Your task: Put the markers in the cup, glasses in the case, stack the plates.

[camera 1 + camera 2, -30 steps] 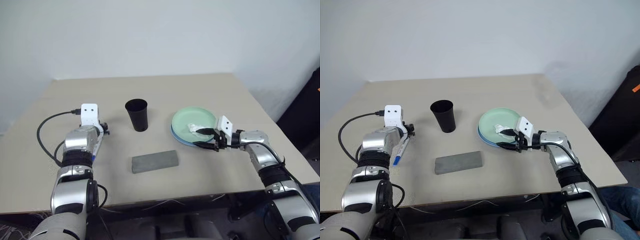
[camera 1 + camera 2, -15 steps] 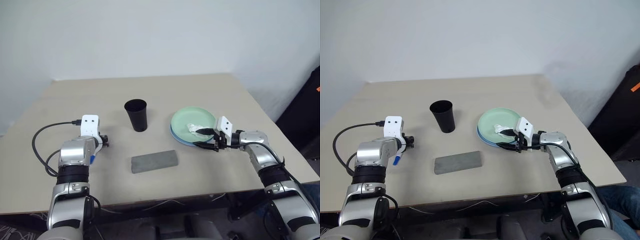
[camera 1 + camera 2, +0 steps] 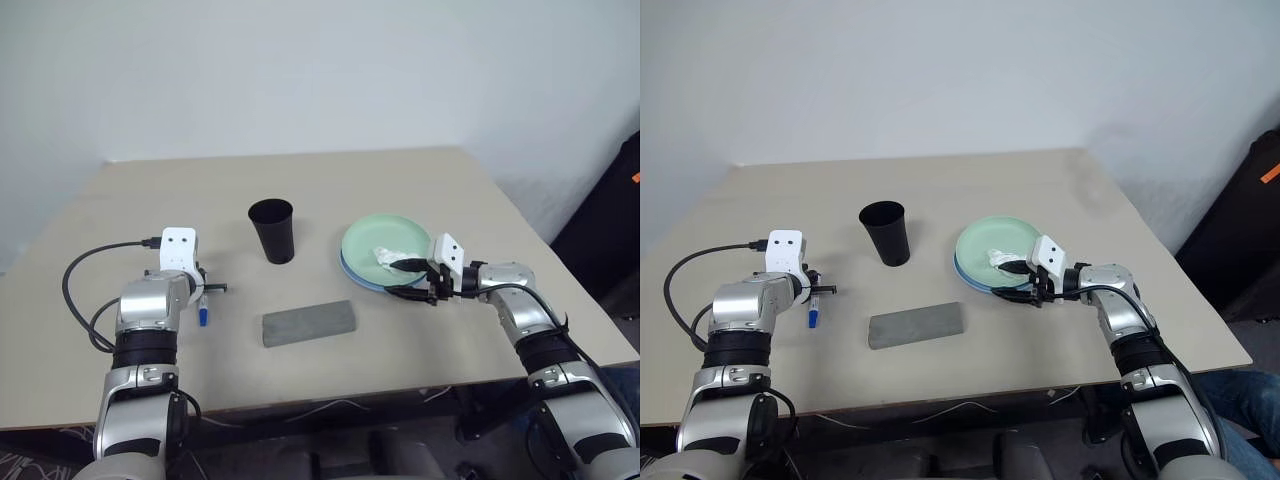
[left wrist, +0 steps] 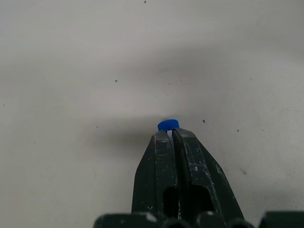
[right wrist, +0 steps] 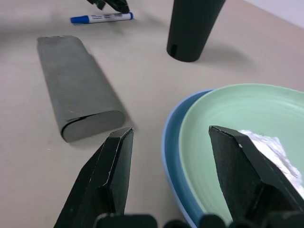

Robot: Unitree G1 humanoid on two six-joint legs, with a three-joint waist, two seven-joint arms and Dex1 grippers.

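Observation:
The blue-capped marker (image 3: pixel 202 312) lies on the table, cap toward the front edge. My left gripper (image 3: pixel 205 291) is over its far end. In the left wrist view the fingertips (image 4: pixel 161 142) are pressed together and a blue end of the marker (image 4: pixel 168 124) pokes out past them. The marker is not pinched. The mint green plate (image 3: pixel 392 235) sits on the light blue plate (image 3: pixel 352 272). My right gripper (image 3: pixel 397 276) is open astride their near rim. The black cup (image 3: pixel 272 230) stands upright. The grey case (image 3: pixel 309 323) lies shut. The glasses are out of view.
A crumpled white tissue (image 3: pixel 388 255) lies on the mint green plate, just beyond my right gripper. A black cable (image 3: pixel 90 270) loops from my left wrist over the tabletop (image 3: pixel 400 180). The case lies between my two arms near the front edge.
My left hand drew back toward the front edge and its gripper closed. The marker swung from slanted to straight and shifted slightly right. The right arm stayed still.

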